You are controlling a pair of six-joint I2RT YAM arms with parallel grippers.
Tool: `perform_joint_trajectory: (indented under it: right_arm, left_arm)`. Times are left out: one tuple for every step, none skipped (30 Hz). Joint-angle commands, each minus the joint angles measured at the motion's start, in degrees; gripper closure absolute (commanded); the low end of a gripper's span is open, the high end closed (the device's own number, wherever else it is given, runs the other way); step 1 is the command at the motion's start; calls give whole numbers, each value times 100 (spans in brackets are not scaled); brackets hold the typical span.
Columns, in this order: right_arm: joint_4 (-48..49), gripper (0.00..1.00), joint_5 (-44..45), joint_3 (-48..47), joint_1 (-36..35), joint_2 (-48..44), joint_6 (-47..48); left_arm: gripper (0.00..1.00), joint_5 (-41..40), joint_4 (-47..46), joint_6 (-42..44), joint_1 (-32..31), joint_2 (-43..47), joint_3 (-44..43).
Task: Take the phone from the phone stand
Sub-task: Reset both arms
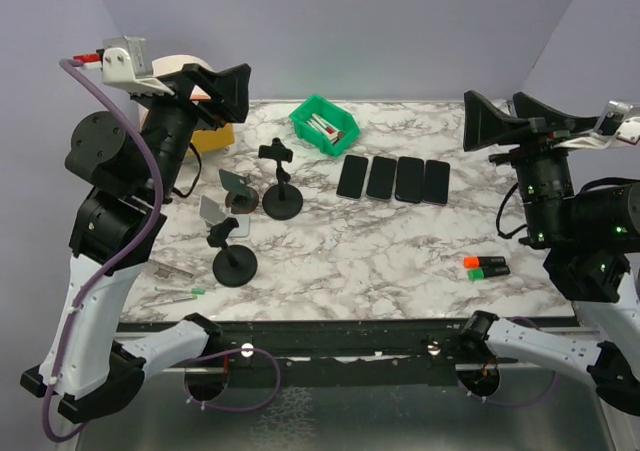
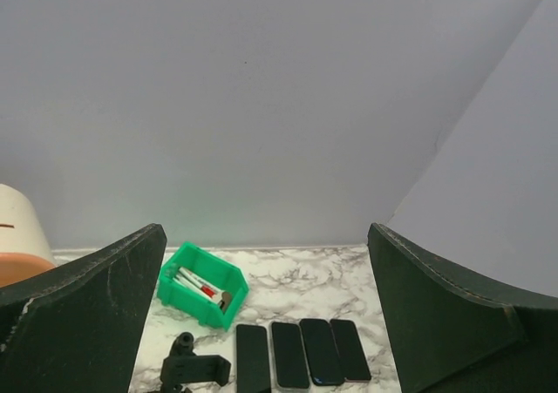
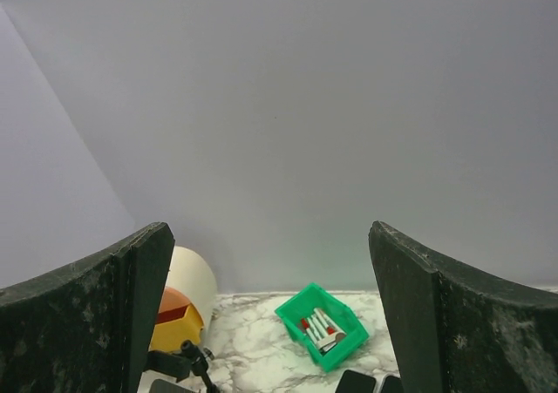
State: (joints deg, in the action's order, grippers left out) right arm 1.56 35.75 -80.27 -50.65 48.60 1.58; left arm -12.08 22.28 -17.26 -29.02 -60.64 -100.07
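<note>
Three phone stands are empty at the left of the marble table: two small stands with grey plates, and a stand with a round black base (image 1: 235, 266). A fourth stand (image 1: 282, 199) has an empty clamp, which also shows in the left wrist view (image 2: 193, 369). Several dark phones (image 1: 394, 179) lie flat in a row mid-table and show in the left wrist view (image 2: 303, 354). My left gripper (image 1: 215, 96) is open, raised above the back left, holding nothing. My right gripper (image 1: 500, 121) is open and empty, raised at the right.
A green bin (image 1: 324, 124) with markers stands at the back. A cream roll and a yellow object (image 3: 174, 323) sit at the back left. Orange and green markers (image 1: 486, 266) lie at the right. Small tools (image 1: 175, 271) lie near the front left edge.
</note>
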Motion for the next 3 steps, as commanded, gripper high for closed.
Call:
perform_joint_trajectory:
  right_arm:
    - [274,0,-217,172,-28,-104,7]
    - [267,0,-213,175,-32,-105,4]
    - [254,0,-200,174,-28,-105,0]
  left_arm:
    - [1,-153,-97,26,-50,75,88]
    - [1,-181,-87,10,-58,58,85]
    - [1,-210,-92,4,-68,63,103]
